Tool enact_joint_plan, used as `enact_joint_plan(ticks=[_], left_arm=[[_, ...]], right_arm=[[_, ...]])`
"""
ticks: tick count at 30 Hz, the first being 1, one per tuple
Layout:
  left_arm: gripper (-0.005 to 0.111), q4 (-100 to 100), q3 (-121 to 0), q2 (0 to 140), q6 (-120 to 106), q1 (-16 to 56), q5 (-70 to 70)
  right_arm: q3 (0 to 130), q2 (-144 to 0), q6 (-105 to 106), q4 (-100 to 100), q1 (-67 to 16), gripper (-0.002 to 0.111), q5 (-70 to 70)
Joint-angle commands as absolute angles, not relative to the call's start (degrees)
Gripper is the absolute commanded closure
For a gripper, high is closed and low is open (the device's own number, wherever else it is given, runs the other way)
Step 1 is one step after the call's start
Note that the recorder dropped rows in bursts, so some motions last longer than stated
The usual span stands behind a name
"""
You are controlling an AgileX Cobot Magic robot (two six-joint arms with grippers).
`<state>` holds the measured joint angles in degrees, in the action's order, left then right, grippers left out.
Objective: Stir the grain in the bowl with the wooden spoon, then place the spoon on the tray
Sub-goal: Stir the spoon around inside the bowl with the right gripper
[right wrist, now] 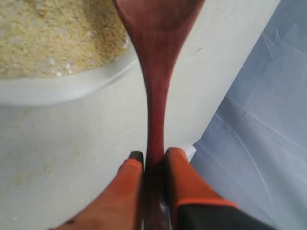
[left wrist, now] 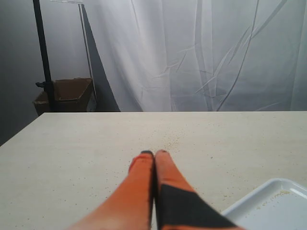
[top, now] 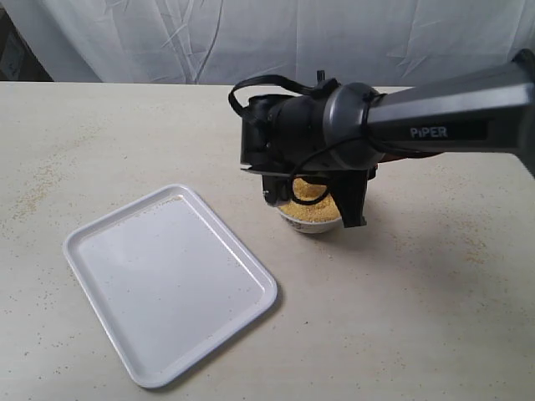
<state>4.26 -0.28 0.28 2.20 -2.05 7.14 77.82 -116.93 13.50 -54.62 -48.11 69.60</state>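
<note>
One table [top: 418, 317] carries everything I see. The tray [top: 167, 276] lies flat on it, near the bowl [top: 311, 225]. My right gripper [right wrist: 153, 160] clamps the spoon [right wrist: 156, 72] by its handle, with the head over the grain [right wrist: 53, 33] at the bowl's rim. My left gripper [left wrist: 154, 154] hangs closed and empty above the table.

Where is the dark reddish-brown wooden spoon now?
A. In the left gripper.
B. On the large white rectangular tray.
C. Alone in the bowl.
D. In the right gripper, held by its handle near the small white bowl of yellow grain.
D: the right wrist view shows the right gripper shut on the handle of the dark reddish-brown wooden spoon, its oval end near the rim of the small white bowl.
</note>
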Motion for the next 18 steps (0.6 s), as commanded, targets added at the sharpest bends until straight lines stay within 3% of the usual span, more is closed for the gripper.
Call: enact_joint_plan(ticks=[1,18], left_arm=[[0.106,4.13,0.0,0.0,2.45,-1.7,7.22],[0.106,4.13,0.0,0.0,2.45,-1.7,7.22]], right_arm=[[78.1,-114.72,13.49,-53.76,-48.12,0.109,69.96],[77.98,-108.79,13.26,-52.66,-48.12,0.109,69.96]])
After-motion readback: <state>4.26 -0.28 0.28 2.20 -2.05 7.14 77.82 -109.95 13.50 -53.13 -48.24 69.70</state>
